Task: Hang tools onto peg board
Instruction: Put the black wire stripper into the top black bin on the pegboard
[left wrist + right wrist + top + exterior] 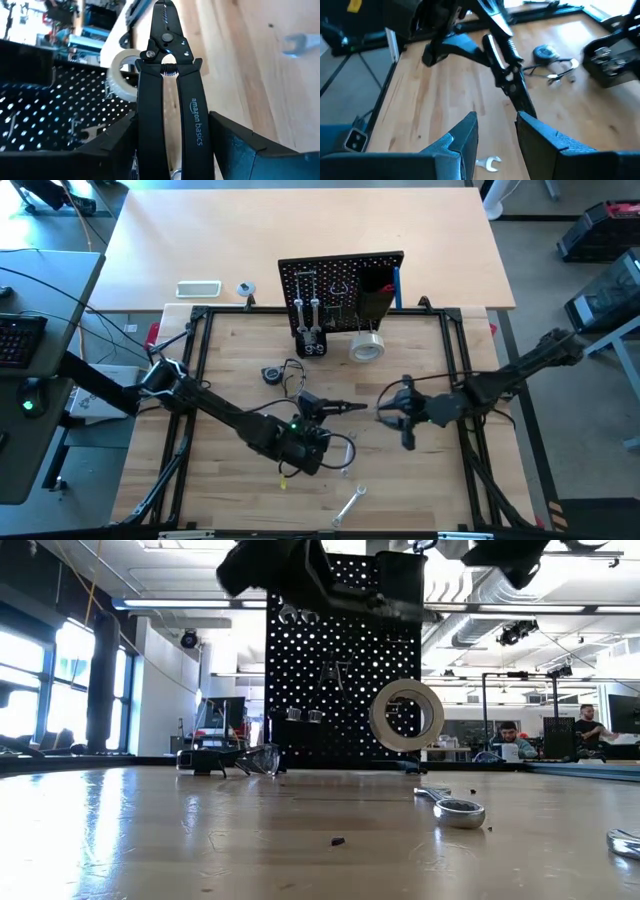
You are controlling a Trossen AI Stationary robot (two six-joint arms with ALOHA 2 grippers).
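While the left gripper (312, 408) clamps the two black handles of a pair of pliers (167, 95), the tool sticks out level above the middle of the table (240, 355), its nose aimed at the right gripper (392, 416). In the left wrist view the handles run up between the dark fingers (235, 145), the spring and pivot showing just past them. The right gripper hangs just off the pliers' tip, its fingers apart and nothing between them; its own camera shows the nose of the pliers reaching toward the gap.

Behind both arms the peg board (340, 285) stands upright at the far edge of the table. Silver wrenches (307, 315) hang on its left part, a black bin (375, 298) sits on its right part, and a pale tape roll (367, 346) hangs at its lower right. A small cluster of tools (283, 372) lies on the wood in front of the board, left of centre. Two wrenches lie near each other on the front part of the table.
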